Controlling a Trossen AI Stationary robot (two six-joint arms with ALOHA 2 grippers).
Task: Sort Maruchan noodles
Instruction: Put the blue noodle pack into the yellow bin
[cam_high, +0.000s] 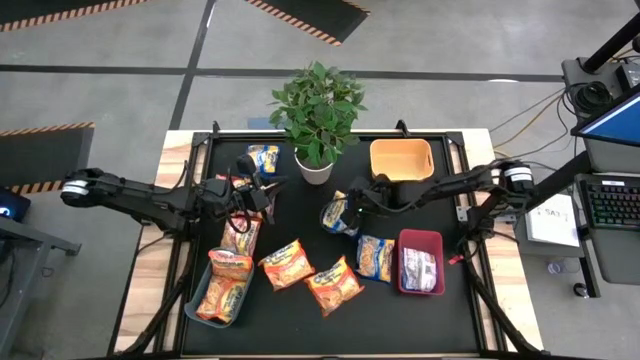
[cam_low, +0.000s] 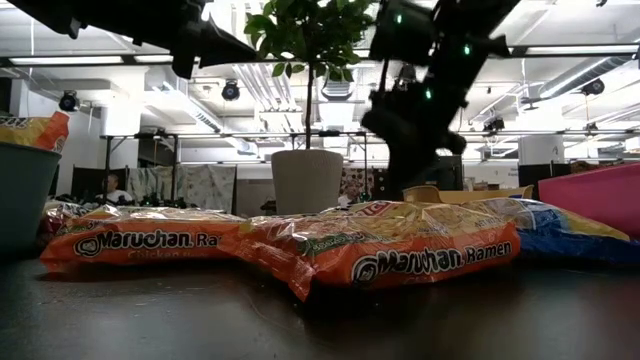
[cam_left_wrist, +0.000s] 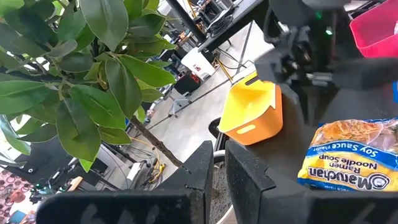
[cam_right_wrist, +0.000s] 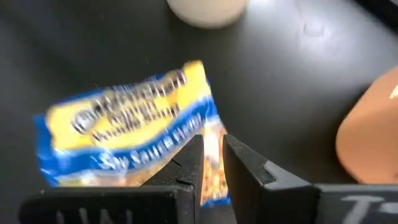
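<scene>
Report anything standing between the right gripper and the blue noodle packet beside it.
Nothing visible does: the right gripper is above the blue packet; the plant pot stands apart.

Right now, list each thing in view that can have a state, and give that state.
Left gripper: shut, empty.
Right gripper: nearly shut, empty, above blue soy sauce packet.
Orange bin: upright, empty.
Red bin: holds one pinkish packet.
Grey-blue bin: holds stacked orange packets.
Loose orange packets: lying flat, unsorted.
Potted plant: upright.
</scene>
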